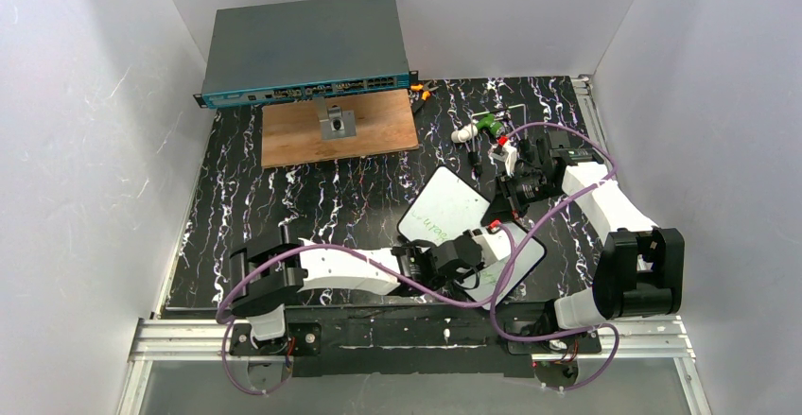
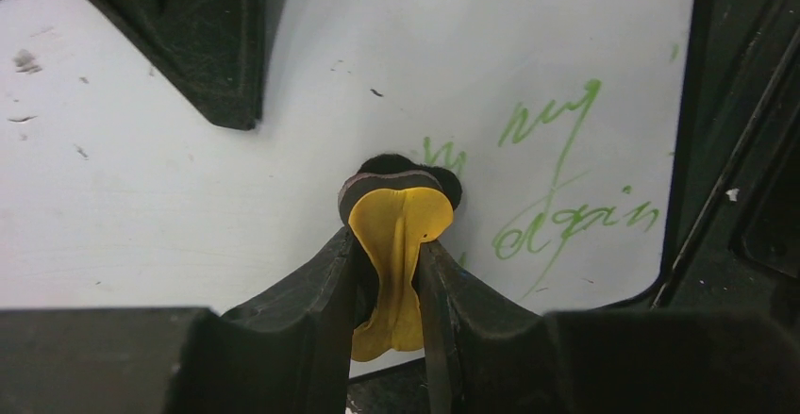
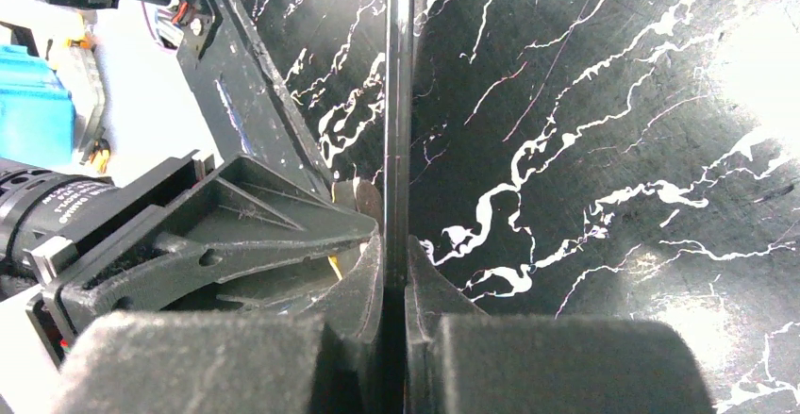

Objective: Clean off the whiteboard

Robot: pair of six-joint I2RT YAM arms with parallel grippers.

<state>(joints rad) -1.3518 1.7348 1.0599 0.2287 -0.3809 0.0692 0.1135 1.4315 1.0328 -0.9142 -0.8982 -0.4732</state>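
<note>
From above, the whiteboard (image 1: 449,202) lies right of centre toward the near edge of the worktop (image 1: 284,207), my left gripper (image 1: 484,245) over it, my right gripper (image 1: 509,196) at its right edge. My left wrist camera shows my left jaws clamped on a yellow eraser (image 2: 396,230), dark tip against the board beside green writing (image 2: 566,197). My right wrist camera shows my right jaws pinching the board's thin rim.

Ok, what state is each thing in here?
Whiteboard: green writing not yet wiped, edge pinched by right gripper.
Eraser: clamped in left gripper, dark end at the board beside the writing.
Left gripper: shut on eraser.
Right gripper: shut on whiteboard.
</note>
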